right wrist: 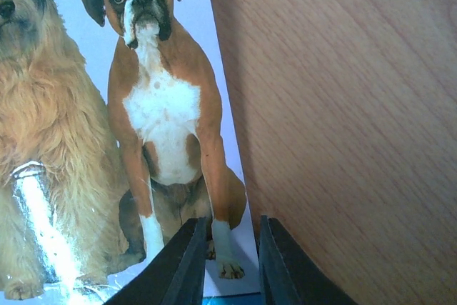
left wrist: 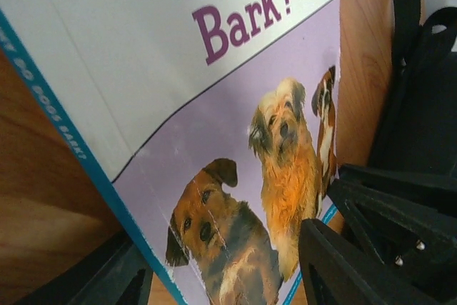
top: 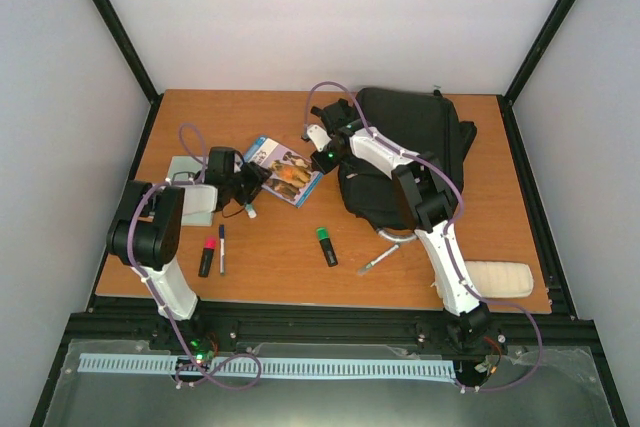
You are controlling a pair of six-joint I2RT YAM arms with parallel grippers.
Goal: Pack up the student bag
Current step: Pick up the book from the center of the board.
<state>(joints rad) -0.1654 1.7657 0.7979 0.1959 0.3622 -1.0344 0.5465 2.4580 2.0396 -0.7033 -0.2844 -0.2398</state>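
Two arms: both bent in over the same book, one on each side of it, roughly mid-desk.

Bag: the big black fabric backpack (top: 410, 132) lies flat at the back right of the wooden desk (top: 480, 197). Its pale grey loop handle (top: 395, 236) pokes out toward the near edge. Can't tell from up here whether it's zipped open.

Book: a thin paperback book (top: 283, 169) with dogs on a lilac-and-white cover and a title ending in "Bark?". It's flat on the desk just left of the backpack.

Left side: the left fingers (left wrist: 371, 248) are black and spread well apart, sitting either side of the book's near corner. Honestly can't tell if they actually touch it.

Right side: the right fingers (right wrist: 178, 269) are nearly pressed together with only a thin slit between them. The tips are down at the book's right edge, by the boxer dog picture. Can't tell whether they've nipped the edge or are just resting there.

Markers: a green-capped black highlighter (top: 326, 246) lies on bare desk in front of the book. A pink-capped highlighter (top: 207, 256) and a slim dark pen (top: 222, 249) lie side by side near the front left.

Silver pen: a slim silver pen (top: 378, 263) lies just beside the grey loop.

Pouch: a white padded oblong pouch (top: 498, 278) sits at the front right, beside the right arm and apart from the backpack.

Pad: a pale green flat pad (top: 183, 169) is mostly hidden under the left arm.
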